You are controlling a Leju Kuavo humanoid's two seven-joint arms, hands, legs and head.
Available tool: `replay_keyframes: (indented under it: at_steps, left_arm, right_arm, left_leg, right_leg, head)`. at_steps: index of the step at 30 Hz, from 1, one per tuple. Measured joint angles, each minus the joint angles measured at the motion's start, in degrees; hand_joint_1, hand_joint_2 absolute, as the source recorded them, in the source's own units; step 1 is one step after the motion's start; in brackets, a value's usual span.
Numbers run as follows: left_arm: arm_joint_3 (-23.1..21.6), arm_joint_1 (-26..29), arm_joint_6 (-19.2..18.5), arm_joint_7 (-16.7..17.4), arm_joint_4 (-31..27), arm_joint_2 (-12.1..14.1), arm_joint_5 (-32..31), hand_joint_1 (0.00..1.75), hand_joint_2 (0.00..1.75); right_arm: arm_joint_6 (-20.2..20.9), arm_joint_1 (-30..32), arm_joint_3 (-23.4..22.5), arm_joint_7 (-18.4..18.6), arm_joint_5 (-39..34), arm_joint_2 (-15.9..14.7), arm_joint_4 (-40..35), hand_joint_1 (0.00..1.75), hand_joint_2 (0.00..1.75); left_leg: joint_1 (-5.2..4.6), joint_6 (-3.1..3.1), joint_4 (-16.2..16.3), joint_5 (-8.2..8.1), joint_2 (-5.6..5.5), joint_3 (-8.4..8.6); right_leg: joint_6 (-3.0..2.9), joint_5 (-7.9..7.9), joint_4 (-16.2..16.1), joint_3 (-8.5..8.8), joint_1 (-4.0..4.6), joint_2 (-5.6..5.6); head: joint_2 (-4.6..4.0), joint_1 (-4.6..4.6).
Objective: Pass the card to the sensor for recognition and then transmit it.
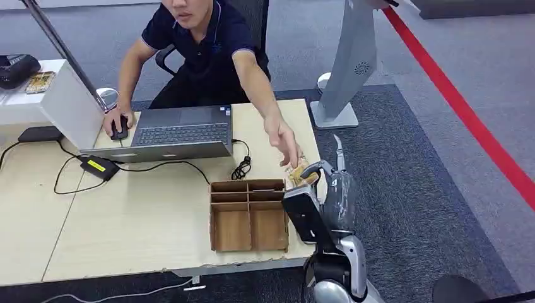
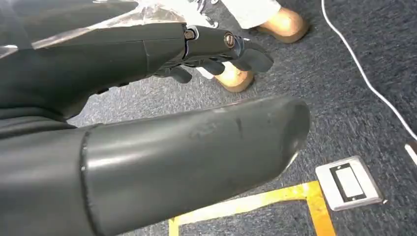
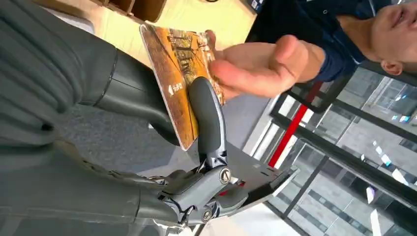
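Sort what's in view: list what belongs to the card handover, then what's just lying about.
Job: card, pinched by the right hand; person's hand reaching for it.

Lying about: laptop, mouse, cardboard organizer, power adapter, coiled cable, grey stand.

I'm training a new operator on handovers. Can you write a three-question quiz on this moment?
1. True or false: the right hand holds the card.
2. Where is the person's hand reaching? A) the laptop B) the card C) the cardboard organizer
3. Fill in: the left hand hangs over the ____.

Key
1. True: its thumb and a finger pinch the card.
2. B: in the right wrist view the person's fingers touch the card's far edge. The person's other hand rests on a mouse.
3. Floor: grey carpet with yellow tape, and nothing in the hand.
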Motion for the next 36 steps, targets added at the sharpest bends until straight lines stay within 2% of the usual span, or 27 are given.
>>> replay_keyframes:
  at_steps: [10, 11, 12, 16, 17, 25, 26, 36]
  left_arm:
    - [0.0, 0.0, 0.0, -0.1, 0.0, -0.1, -0.4, 0.0, 0.0]
    - [0.0, 0.0, 0.0, -0.1, 0.0, -0.1, -0.4, 0.0, 0.0]
    - [0.0, 0.0, 0.0, -0.1, 0.0, -0.1, -0.4, 0.0, 0.0]
    - [0.0, 0.0, 0.0, -0.1, 0.0, -0.1, -0.4, 0.0, 0.0]
    - [0.0, 0.0, -0.1, -0.1, 0.0, -0.1, -0.4, 0.0, 0.0]
    - [0.0, 0.0, -0.2, 0.8, 0.0, -0.1, -0.5, 0.0, 0.0]
    - [0.0, 0.0, -0.2, 0.9, 0.0, -0.2, -0.5, 0.0, 0.0]
    - [0.0, 0.0, -0.4, 1.3, 0.1, -0.3, -0.2, 0.0, 0.0]
  right_arm:
    - [0.0, -0.7, 1.2, 1.2, 0.6, -0.6, -0.6, 1.75, 1.75]
    - [0.0, -0.7, 1.3, 1.4, 0.7, -0.6, -0.8, 1.69, 1.75]
    - [0.0, -0.7, 1.3, 1.7, 0.7, -0.7, -0.8, 0.0, 1.75]
    - [0.0, -0.7, 1.6, 2.3, 0.9, -0.9, -1.1, 0.0, 1.75]
    - [0.0, -0.7, 1.6, 2.5, 1.2, -0.9, -1.1, 0.0, 0.0]
    - [0.0, -0.7, 2.3, 3.2, 2.2, -1.4, -1.2, 0.0, 0.0]
    - [0.1, -0.7, 2.3, 3.4, 2.2, -1.4, -1.2, 0.0, 1.75]
    - [5.4, -0.7, 3.1, 5.0, 0.9, -2.4, -0.5, 0.0, 1.75]
  left_leg:
    - [0.0, -0.01, 0.0, -0.01, -0.01, -0.03]
    - [0.0, -0.01, 0.0, -0.02, -0.02, -0.03]
    - [0.0, -0.01, 0.0, -0.02, -0.02, -0.04]
    - [0.0, -0.02, 0.0, -0.04, 0.0, -0.03]
    - [0.0, -0.02, 0.0, -0.04, 0.0, -0.04]
    - [0.0, -0.03, 0.0, -0.02, 0.0, -0.01]
    - [0.0, -0.03, 0.0, -0.02, 0.0, -0.01]
    - [0.0, -0.03, 0.0, -0.03, 0.0, -0.03]
  right_leg:
    - [0.01, -0.01, 0.0, -0.02, 0.0, -0.01]
    - [0.01, -0.02, 0.0, -0.03, 0.0, 0.0]
    - [0.01, -0.02, 0.0, -0.04, 0.0, -0.01]
    - [0.01, -0.02, 0.0, -0.04, 0.0, 0.0]
    - [0.01, -0.02, 0.0, -0.05, 0.0, 0.0]
    - [0.0, -0.01, 0.0, -0.02, 0.0, 0.0]
    - [0.0, -0.01, 0.0, -0.02, 0.0, 0.0]
    - [0.0, -0.01, 0.0, -0.03, 0.0, 0.0]
  head:
    - [0.0, -0.02]
    - [0.0, -0.02]
    - [0.0, -0.02]
    - [0.0, -0.02]
    - [0.0, -0.02]
    - [0.0, -0.02]
    - [0.0, -0.02]
    - [0.0, -0.02]
